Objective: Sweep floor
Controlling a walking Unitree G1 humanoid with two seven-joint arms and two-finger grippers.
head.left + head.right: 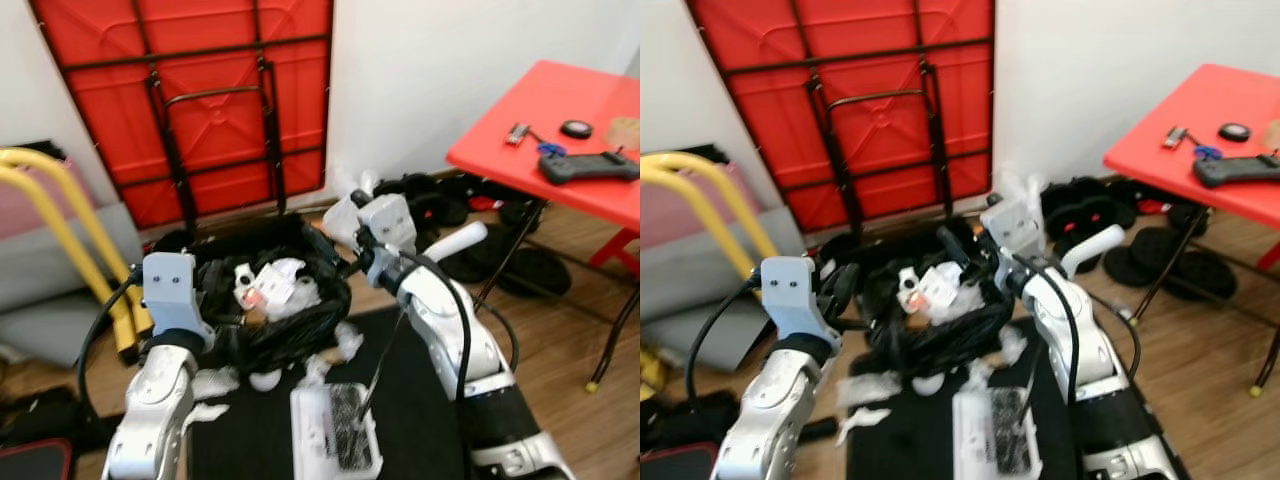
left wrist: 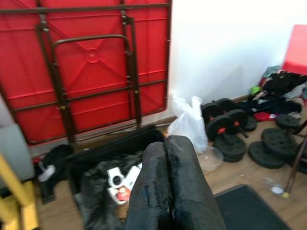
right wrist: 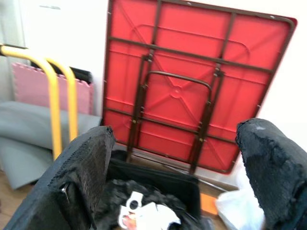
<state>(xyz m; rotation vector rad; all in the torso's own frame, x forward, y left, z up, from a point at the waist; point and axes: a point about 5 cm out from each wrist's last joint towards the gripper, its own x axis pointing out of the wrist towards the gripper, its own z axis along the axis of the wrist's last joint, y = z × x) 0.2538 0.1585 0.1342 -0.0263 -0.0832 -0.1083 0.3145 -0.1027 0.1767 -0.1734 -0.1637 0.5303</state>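
Nearest to me, low between my two arms, a white box with a dark grille lies on the black mat (image 1: 425, 400), with scraps of white paper litter (image 1: 215, 382) scattered along the mat's edge. Just beyond stands the bin lined with a black bag (image 1: 265, 300), already holding crumpled white waste and a red-and-white wrapper.

My right gripper (image 3: 180, 187) hangs at the bin's right side with its two fingers spread wide apart and nothing between them. My left gripper (image 2: 169, 191) has its fingers pressed flat together, clenched on nothing, pointing over the bin toward the folded red table (image 1: 190, 100) against the wall.

Both forearms are raised, elbows bent, wrists level with the bin top, the right reaching further forward than the left. A thin dark rod (image 1: 385, 365) runs down from my right forearm toward the white box; I cannot tell what it belongs to.

As I judge it, the load is tipped and scraps remain beside the bin. To do it well I should lower the right arm slowly and stay clear of the bag's loose rim so it does not drag.
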